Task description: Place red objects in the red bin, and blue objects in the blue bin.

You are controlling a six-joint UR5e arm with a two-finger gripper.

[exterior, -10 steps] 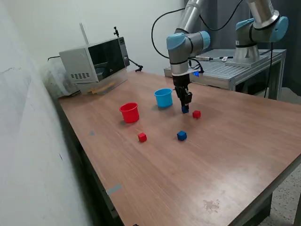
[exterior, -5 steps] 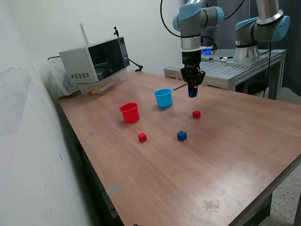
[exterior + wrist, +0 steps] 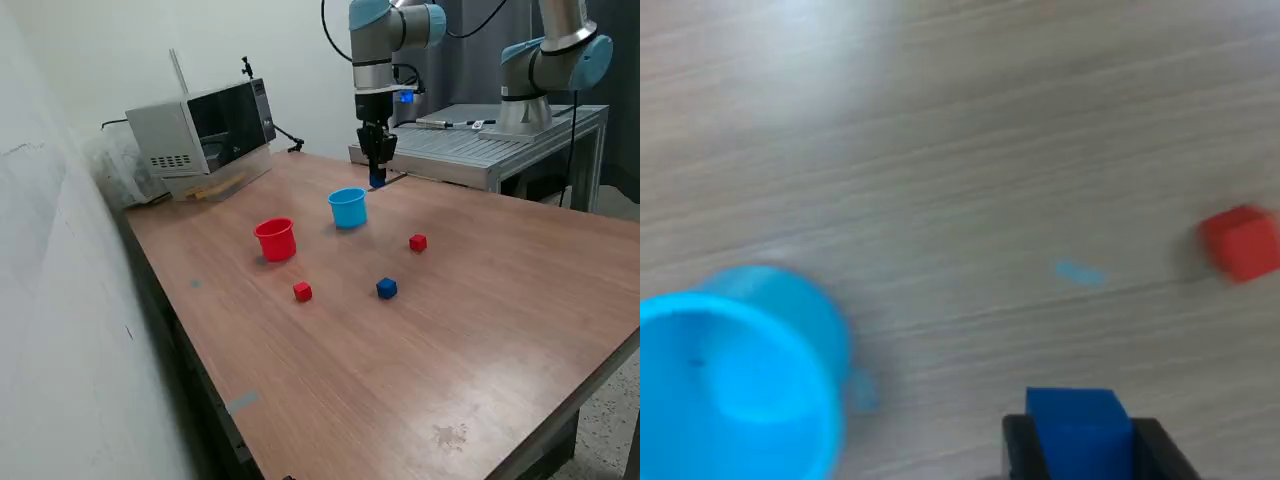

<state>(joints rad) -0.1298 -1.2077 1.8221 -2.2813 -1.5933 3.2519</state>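
Silver tubular arm (image 3: 372,55), light-blue joint caps, black cable looping overhead, black two-fingered end effector (image 3: 376,178)

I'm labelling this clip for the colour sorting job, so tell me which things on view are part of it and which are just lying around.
Part of the job:
- gripper holding a blue cube
- second blue cube
- two red cubes
- red cup
- light-blue cup

Just lying about:
- microwave
- second robot arm
- metal bench
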